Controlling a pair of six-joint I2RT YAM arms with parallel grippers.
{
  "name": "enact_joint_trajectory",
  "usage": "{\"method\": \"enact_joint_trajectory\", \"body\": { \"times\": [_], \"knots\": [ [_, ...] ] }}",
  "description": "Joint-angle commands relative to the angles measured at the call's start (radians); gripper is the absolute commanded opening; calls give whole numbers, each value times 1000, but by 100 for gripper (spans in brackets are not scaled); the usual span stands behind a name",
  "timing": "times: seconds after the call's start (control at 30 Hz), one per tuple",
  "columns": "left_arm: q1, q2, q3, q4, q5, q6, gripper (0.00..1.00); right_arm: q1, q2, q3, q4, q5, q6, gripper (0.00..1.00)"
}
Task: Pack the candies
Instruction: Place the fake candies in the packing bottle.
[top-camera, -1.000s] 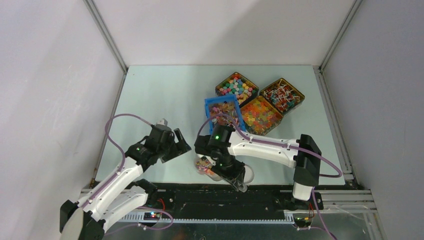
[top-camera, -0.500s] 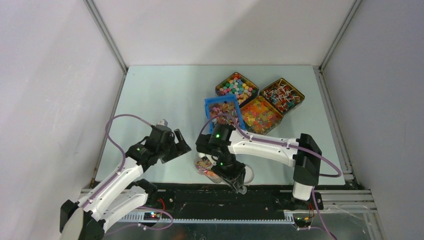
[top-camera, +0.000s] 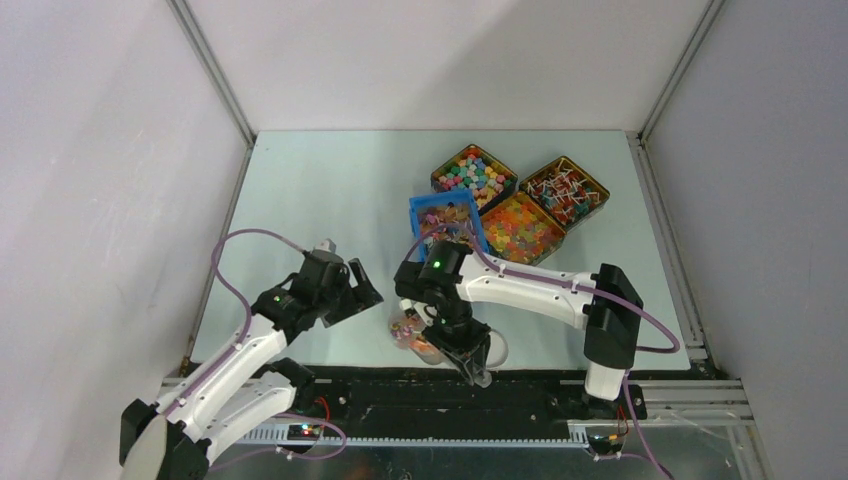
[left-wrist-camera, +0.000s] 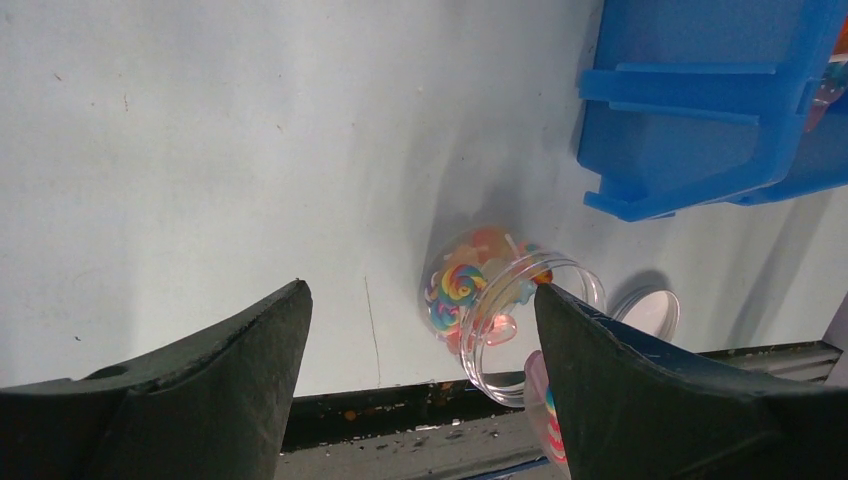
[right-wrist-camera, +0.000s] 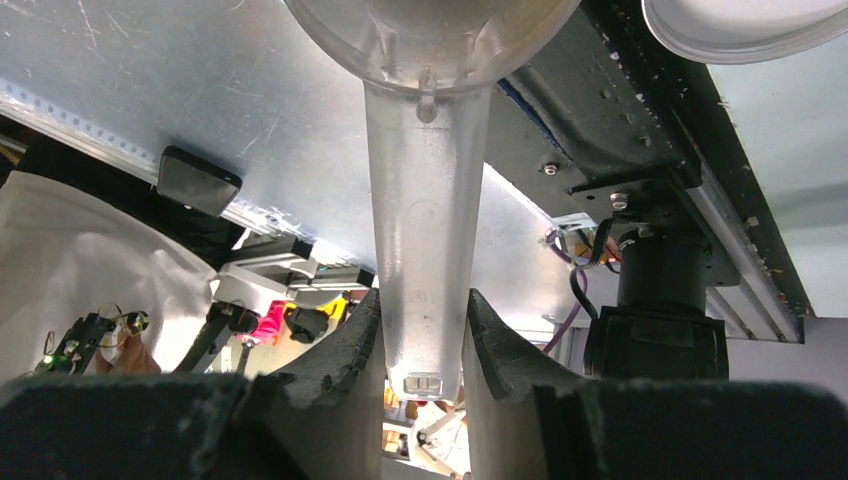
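The right end effector (right-wrist-camera: 422, 310) is pinched narrow on the flat handle of a clear plastic scoop (right-wrist-camera: 420, 230), whose rounded bowl fills the top centre of the right wrist view. In the left wrist view the bowl's edge, with something pink and multicoloured in it, shows just below the mouth of a clear plastic jar (left-wrist-camera: 520, 310) at lower centre. The jar holds a few orange and pink wrapped candies (left-wrist-camera: 490, 245) and one rainbow swirl lollipop (left-wrist-camera: 452, 285); whether it stands upright or leans cannot be told. Over the last second the right arm has drifted slightly toward the left of the overhead frame, but the jar has not, while the left end effector (left-wrist-camera: 420, 292) has stayed spread wide and empty just left of the jar. This reads as a scoopful being fed in. A round white lid (left-wrist-camera: 648, 310) lies on the pale counter (top-camera: 330, 190) just right of the jar, so packing looks unfinished. More candies wait upper centre in a blue plastic bin (top-camera: 415, 212) and in square tins (top-camera: 520, 230) beside it.
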Motion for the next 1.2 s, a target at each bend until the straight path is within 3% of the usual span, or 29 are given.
{"method": "enact_joint_trajectory", "body": {
  "times": [0.0,0.63,0.8,1.17],
  "knots": [
    [7,-6,-11,20,5,-6,88,-7,14,23,-45,-50,-16,0],
    [7,-8,-4,19,14,0,88,-41,16,23,-44,-126,-6,0],
    [5,-25,5,20,93,30,81,-53,31,53,-45,-132,-4,0],
    [-32,-73,110,-164,192,53,67,-65,46,73,-45,-129,6,0]
  ]
}}
